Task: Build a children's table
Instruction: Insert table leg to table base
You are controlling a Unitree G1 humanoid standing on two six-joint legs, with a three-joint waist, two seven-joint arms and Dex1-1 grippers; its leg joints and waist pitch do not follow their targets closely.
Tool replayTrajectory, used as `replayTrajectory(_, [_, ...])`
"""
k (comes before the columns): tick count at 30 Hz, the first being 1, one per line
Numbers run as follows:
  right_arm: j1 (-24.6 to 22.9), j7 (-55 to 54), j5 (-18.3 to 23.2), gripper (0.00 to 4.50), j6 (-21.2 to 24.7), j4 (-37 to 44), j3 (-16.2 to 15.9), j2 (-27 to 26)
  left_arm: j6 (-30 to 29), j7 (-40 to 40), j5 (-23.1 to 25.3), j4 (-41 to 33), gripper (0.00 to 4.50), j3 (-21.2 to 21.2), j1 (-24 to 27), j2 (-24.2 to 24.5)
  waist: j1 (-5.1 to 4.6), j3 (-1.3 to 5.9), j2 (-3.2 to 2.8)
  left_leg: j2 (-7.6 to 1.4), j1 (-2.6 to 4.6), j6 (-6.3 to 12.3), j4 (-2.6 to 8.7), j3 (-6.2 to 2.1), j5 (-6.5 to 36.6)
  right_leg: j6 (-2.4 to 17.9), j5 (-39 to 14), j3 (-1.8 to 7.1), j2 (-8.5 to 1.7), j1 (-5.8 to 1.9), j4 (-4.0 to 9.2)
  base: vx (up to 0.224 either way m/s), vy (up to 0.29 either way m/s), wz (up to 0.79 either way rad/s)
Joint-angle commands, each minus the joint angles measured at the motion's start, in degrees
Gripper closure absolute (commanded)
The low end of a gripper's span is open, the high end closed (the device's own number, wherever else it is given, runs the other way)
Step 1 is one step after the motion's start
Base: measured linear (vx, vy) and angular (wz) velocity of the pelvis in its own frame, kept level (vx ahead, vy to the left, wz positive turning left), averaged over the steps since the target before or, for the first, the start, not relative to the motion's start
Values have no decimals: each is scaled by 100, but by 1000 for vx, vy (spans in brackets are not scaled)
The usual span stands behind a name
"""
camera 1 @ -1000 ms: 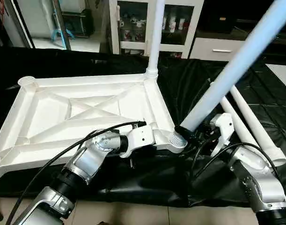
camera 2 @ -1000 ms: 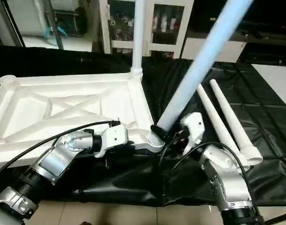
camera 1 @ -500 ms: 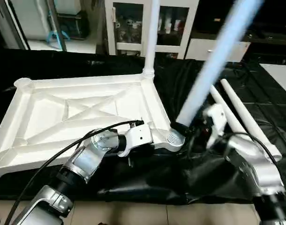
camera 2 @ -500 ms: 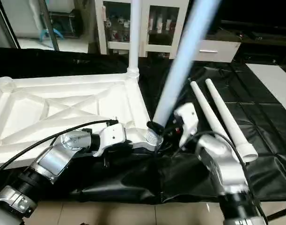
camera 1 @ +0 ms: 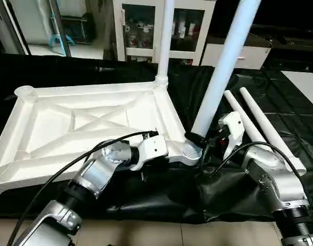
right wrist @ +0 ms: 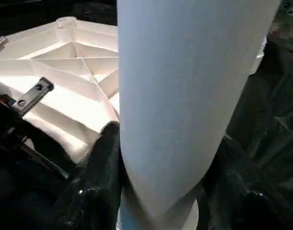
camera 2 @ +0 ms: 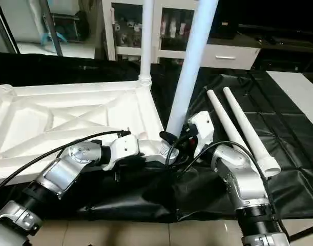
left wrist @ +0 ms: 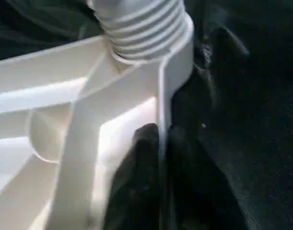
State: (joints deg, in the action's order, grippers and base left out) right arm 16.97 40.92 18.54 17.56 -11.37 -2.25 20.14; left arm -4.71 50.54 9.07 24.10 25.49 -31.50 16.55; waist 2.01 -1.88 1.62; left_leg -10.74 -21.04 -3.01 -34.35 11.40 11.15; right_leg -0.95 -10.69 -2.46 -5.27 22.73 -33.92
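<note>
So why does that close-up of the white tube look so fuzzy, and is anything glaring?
Right wrist view: the white plastic tube leg sits right against the lens, soft and featureless. Left wrist view: the white ribbed tabletop rim and the black fingers blur. Left eye view: room light sheens the black cloth.

White ribbed tabletop [camera 1: 89,123] upside down, two legs [camera 1: 165,41] seemingly socketed, two [camera 1: 269,130] lying beside

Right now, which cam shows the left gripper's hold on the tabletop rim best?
Left wrist view: the left gripper has one black finger on each side of the tabletop rim wall, below the ribbed corner socket. In the eye views its white housing sits against that edge, hiding the contact.
</note>
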Motion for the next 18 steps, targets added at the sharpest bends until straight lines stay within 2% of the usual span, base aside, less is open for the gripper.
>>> replayTrajectory(1, [-296, -241, -160, 264, 462, -489, -15, 57, 149, -130, 0, -10, 359, -111, -211, -61, -46, 182, -47, -254, 167, -255, 562, -196, 2901, 688, -2842, 174, -275, 16, 611, 0, 0, 0])
replayTrajectory(2, [-298, -239, -143, 264, 472, -484, 0, 55, 188, -152, 16, 5, 349, -107, -222, -64, -48, 187, -46, -250, 173, -261, 562, -203, 2949, 674, -2854, 165, -273, 13, 611, 0, 0, 0])
replayTrajectory(3, [-296, -247, -136, 264, 448, -485, 22, 61, 373, -359, 152, 141, 344, -91, -294, -88, -63, 184, -58, -251, 143, -266, 575, -221, 2973, 648, -2839, 155, -271, -5, 608, 0, 0, 0])
replayTrajectory(6, [-301, -233, -113, 264, 469, -456, 33, 68, 347, -279, 157, 233, 343, -57, -340, -102, -80, 206, -43, -251, 113, -259, 595, -230, 2871, 623, -2701, 146, -282, -49, 590, 0, 0, 0])
replayTrajectory(11, [-329, -201, -98, 264, 509, -400, 51, 63, 263, 19, 68, 318, 343, 17, -358, -108, -67, 211, -61, -265, 140, -286, 606, -205, 2801, 773, -2317, 173, -270, -29, 574, 0, 0, 0])
replayTrajectory(12, [-326, -200, -95, 264, 509, -403, 50, 66, 243, 86, 52, 350, 343, 39, -369, -105, -66, 208, -89, -263, 139, -290, 610, -201, 2794, 814, -2230, 180, -269, -31, 563, 0, 0, 0])
replayTrajectory(14, [-325, -206, -85, 264, 512, -399, 44, 74, 151, 187, 9, 374, 343, 49, -380, -97, -71, 211, -70, -263, 134, -287, 612, -196, 2774, 842, -2197, 184, -273, -40, 559, 0, 0, 0])
replayTrajectory(18, [-327, -214, -84, 264, 484, -396, 3, 117, -128, 446, -46, 393, 343, 71, -399, -41, -68, 206, -77, -263, 134, -283, 613, -189, 2758, 874, -2215, 191, -281, -44, 563, 0, 0, 0])
